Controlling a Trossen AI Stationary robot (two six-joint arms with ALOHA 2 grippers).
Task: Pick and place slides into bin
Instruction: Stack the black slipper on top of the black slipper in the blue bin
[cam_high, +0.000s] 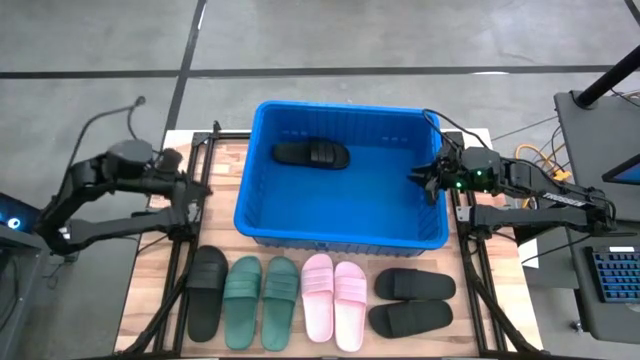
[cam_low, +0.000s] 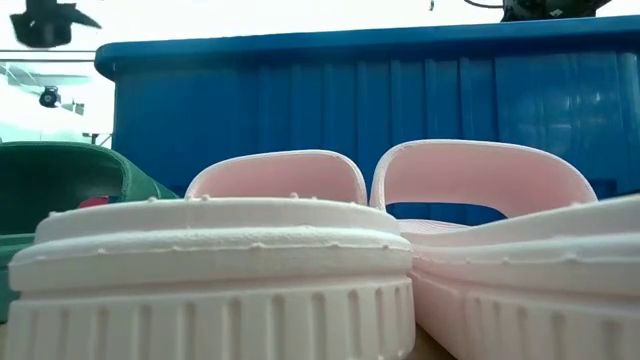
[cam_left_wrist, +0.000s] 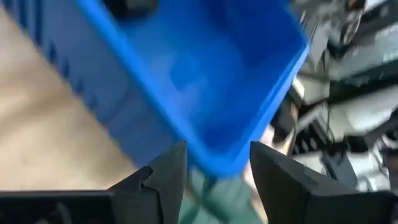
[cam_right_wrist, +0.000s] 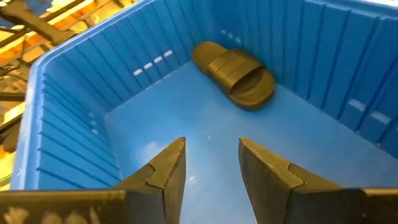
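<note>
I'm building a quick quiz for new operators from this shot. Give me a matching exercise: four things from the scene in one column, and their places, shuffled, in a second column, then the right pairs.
Things:
1. lone black slide
2. pink pair
3. right pincer
4. left pincer

Places:
A. on the table in front of the bin, between the green pair and two black slides
B. outside the bin's left wall, empty
C. inside the bin, by its far wall
D. over the bin's right rim, open and empty

Pairs: 1-C, 2-A, 3-D, 4-B
</note>
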